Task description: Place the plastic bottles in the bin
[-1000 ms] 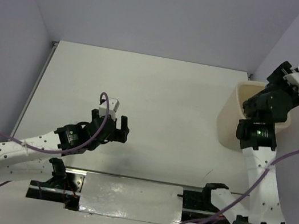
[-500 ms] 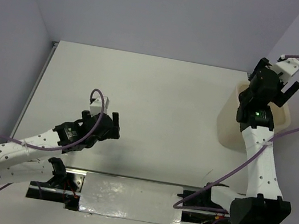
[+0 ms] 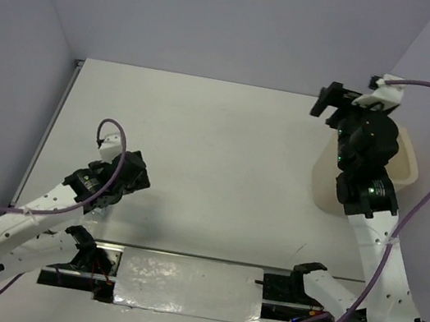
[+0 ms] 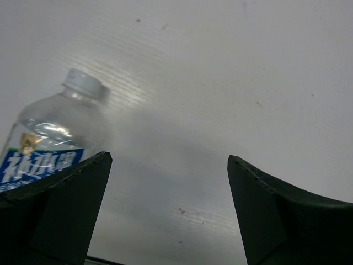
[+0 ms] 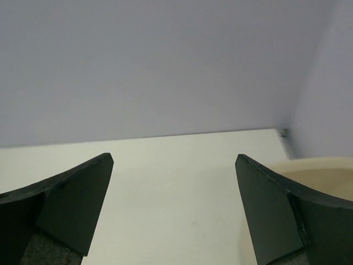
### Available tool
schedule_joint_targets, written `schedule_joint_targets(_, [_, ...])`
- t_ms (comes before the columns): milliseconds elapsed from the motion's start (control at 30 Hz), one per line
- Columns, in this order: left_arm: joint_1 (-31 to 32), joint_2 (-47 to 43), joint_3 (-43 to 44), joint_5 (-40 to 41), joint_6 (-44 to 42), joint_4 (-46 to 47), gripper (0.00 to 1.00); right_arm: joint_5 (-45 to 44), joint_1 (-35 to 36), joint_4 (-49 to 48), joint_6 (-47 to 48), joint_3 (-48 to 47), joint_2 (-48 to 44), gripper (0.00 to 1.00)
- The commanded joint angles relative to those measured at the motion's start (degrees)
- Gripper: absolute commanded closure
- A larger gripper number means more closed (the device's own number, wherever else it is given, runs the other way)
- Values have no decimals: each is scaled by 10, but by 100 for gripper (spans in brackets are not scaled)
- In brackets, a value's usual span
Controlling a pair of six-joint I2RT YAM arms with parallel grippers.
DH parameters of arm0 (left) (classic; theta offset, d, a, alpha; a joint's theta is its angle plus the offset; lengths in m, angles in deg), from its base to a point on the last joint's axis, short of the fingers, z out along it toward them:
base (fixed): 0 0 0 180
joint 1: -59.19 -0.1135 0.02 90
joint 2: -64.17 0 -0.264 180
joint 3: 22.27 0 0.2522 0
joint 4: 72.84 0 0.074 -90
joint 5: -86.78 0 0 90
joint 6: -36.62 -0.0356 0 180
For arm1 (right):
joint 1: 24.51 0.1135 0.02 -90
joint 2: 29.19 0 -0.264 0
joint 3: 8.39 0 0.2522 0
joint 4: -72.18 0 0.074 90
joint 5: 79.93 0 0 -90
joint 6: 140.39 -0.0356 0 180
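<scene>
Clear plastic with a blue label and a white cap: one water bottle point(image 4: 52, 138) shows clearly only in the left wrist view. It lies on the white surface point(image 3: 226, 146) near its left edge. From above, the left arm hides part of it, and no other bottle is in sight.

The left pincer point(image 4: 169, 157) hangs over that spot with its jaws spread wide and nothing between them. The bottle is not in the gap; it sits off to the side, partly behind the left finger point(image 4: 60, 210). Its long axis slants away from the pincer, cap end farthest. My judgement is that the pincer must shift sideways toward that finger's side and turn to cross the bottle's body before closing.

Over at the right edge, toward the far corner, stands the cream bin point(image 3: 323, 184). The right pincer point(image 5: 174, 160) is raised beside its rim, also wide open and empty, and faces the far wall. The left arm is plainly the nearer one to the bottle — the right is well apart from it.
</scene>
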Motion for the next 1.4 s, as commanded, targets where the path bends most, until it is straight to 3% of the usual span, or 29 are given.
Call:
schedule_joint_targets(0, [-48, -27, 15, 49, 62, -89, 1, 67, 64, -31, -9, 15, 23, 0])
schedule_joint_targets(167, [-122, -51, 8, 77, 113, -151, 1, 122, 100, -69, -67, 46, 89, 0])
schedule_joint_targets(367, [-155, -68, -36, 89, 144, -140, 1, 163, 120, -107, -109, 94, 126, 0])
schedule_joint_targets(567, [-174, -35, -52, 31, 44, -41, 1, 165, 124, -119, -128, 142, 123, 0])
schedule_joint_targets(1033, [-174, 46, -100, -133, -59, 113, 2, 162, 124, -134, -128, 171, 121, 0])
schedule_joint_targets(1167, [-174, 49, -109, -181, -85, 153, 12, 155, 123, -129, -139, 192, 116, 0])
schedule_joint_targets(1267, [-174, 48, -117, -195, -95, 159, 25, 150, 124, -132, -146, 211, 109, 0])
schedule_joint_targets(1367, [-174, 43, -118, -196, -101, 149, 44, 149, 123, -133, -150, 225, 101, 0])
